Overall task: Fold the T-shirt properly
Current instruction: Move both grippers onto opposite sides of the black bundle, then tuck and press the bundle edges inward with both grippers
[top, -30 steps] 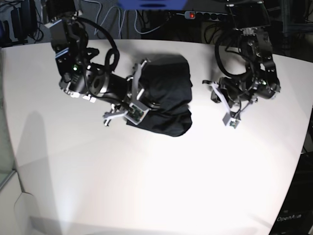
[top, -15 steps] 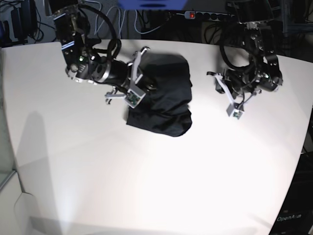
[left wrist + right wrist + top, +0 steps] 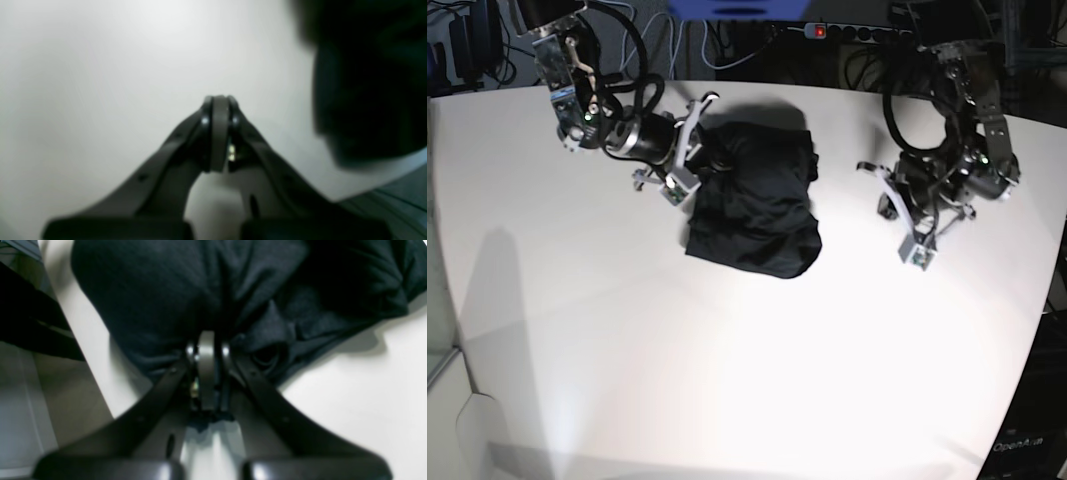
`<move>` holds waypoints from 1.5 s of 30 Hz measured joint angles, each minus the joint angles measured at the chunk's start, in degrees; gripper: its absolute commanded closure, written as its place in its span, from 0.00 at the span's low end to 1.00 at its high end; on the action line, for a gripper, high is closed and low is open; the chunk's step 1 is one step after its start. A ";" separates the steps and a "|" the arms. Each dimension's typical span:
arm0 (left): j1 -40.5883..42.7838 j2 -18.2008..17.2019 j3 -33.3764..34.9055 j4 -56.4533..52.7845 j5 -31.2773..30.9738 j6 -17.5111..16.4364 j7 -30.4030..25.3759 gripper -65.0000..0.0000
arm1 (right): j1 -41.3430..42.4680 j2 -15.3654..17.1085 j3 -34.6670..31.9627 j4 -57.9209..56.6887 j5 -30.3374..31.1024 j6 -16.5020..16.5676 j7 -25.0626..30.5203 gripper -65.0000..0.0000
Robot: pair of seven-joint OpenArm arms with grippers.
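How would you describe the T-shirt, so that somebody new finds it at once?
Look at the white table, toward its far middle, between the two black arms. The T-shirt is the dark crumpled bundle lying there: soft matte cloth, unlike the hard, cabled arms.

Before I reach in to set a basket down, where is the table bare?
The broad near half of the table, in front of the T-shirt, is bare. A narrower strip lies between the T-shirt and the left tool. It is crowded at the shirt's far-left edge, where the right tool hangs.
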 measured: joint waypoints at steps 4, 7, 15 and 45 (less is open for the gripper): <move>-3.85 1.55 0.09 4.11 -6.97 -0.20 -0.07 1.00 | 0.15 -0.13 0.00 -0.02 -0.02 0.00 -0.15 1.00; -7.91 1.68 0.68 3.72 -11.17 0.42 2.99 1.00 | 0.15 -0.11 -0.07 -0.04 -0.02 0.00 -0.13 1.00; -13.05 4.22 17.14 -4.13 -4.79 0.44 6.12 1.00 | 0.28 -0.13 -0.26 -0.11 0.00 0.00 -0.28 1.00; -16.98 6.32 28.57 -26.38 6.88 0.44 -11.34 1.00 | 0.39 -0.15 -0.35 -0.33 -0.04 0.00 -0.33 1.00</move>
